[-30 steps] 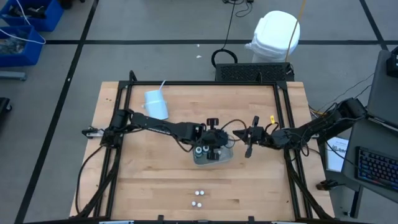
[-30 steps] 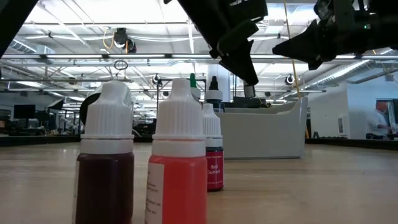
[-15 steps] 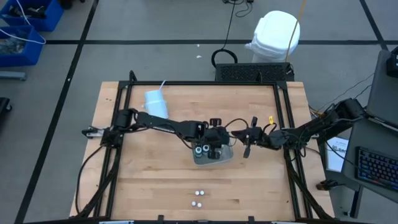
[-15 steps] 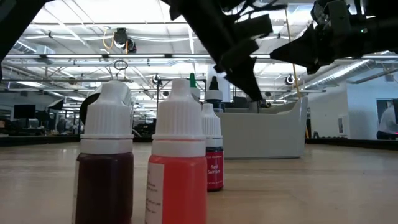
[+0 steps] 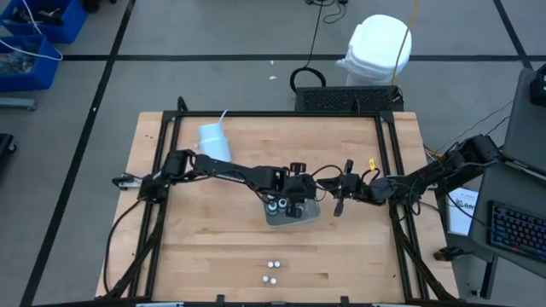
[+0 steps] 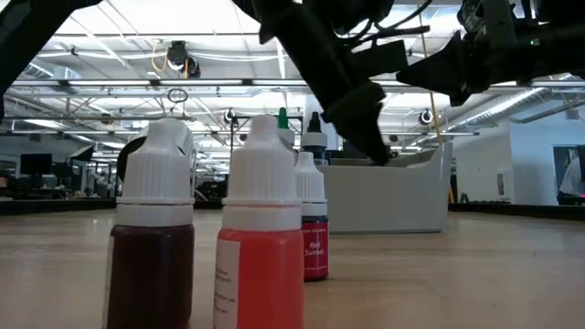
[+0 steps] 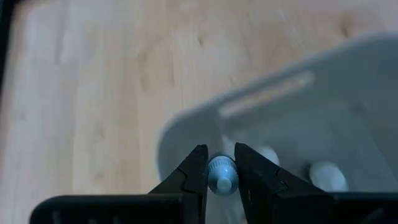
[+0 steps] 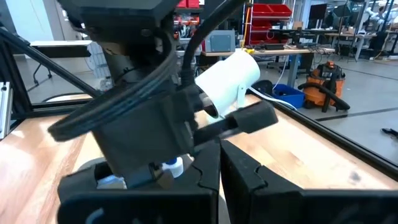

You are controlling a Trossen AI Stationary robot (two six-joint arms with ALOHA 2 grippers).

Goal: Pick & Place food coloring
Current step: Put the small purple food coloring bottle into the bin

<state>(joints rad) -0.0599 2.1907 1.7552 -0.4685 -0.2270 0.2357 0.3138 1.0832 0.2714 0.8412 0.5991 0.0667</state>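
Lowered since a second ago, the left gripper [image 7: 220, 174] pinches a tiny white-capped food coloring bottle [image 7: 221, 173] inside the grey rectangular plastic bin [image 5: 309, 215].
Beside that bin, the right gripper [image 5: 339, 207] hovers, jaws pressed together; four small bottles [image 5: 271, 270] stand well apart from it.

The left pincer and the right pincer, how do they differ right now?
The left pincer is shut on a white-capped food coloring bottle over the grey bin; the right pincer is shut and holds nothing. The left reaches down into the bin; the right hovers beside it. Both are dark and two-fingered.
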